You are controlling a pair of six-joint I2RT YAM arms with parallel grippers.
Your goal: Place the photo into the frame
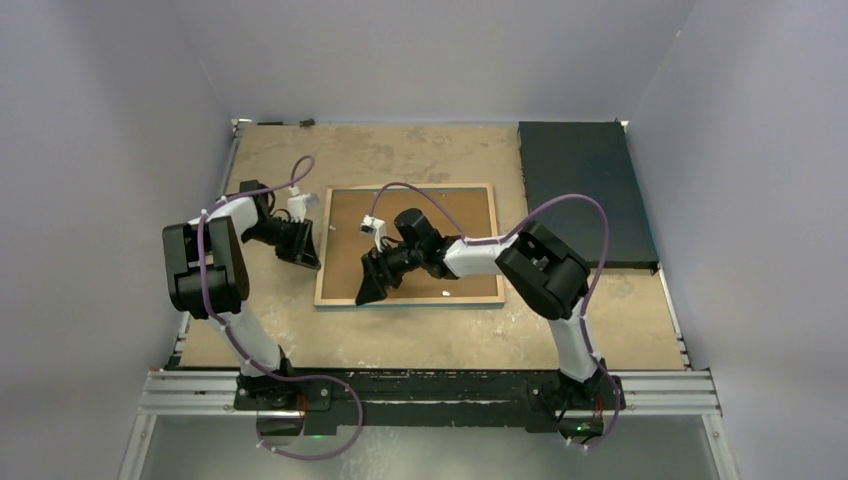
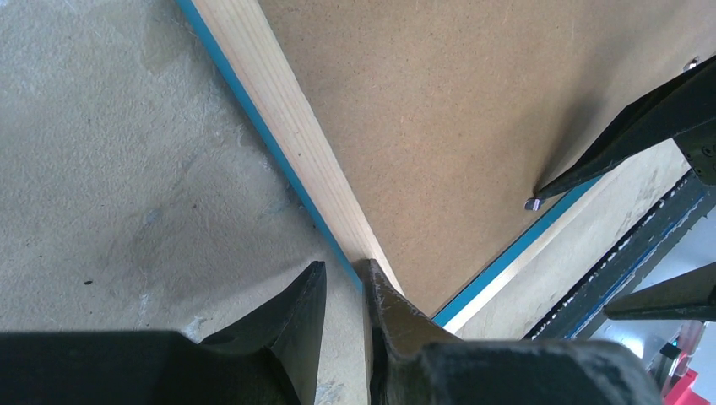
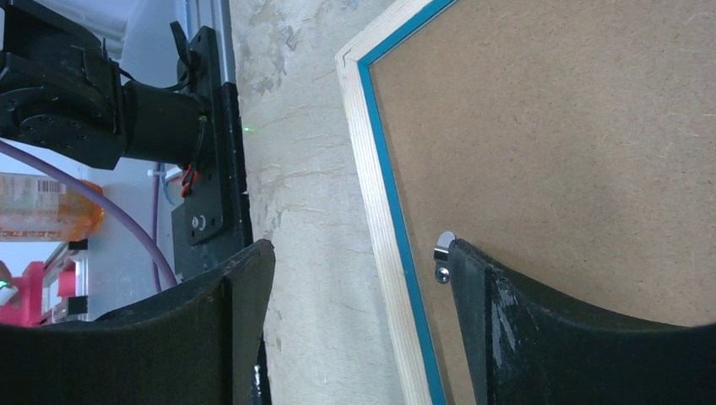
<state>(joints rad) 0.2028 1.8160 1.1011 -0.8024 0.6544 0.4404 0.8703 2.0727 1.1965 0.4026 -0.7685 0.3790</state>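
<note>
Frame [image 1: 430,299] is lying face down mid-table, with the brown backing board [image 1: 345,230] sitting in its rear. The photo isn't visible anywhere, so I can't say if it's under the board.

Left gripper [image 2: 342,270] is at the left rim near the near-left corner. Its fingers are almost together on the edge, but I can't tell if it's actually biting.

Right gripper [image 3: 355,253] is spread wide, holding nothing and straddling the near rim. One finger is above the table, the other on the board right beside a little metal tab [image 3: 442,253].

My guess is it's stiff and light but glass-fronted, so fragile. I'd pinch across the wooden rim, not the board, and bend the tabs gently.
</note>
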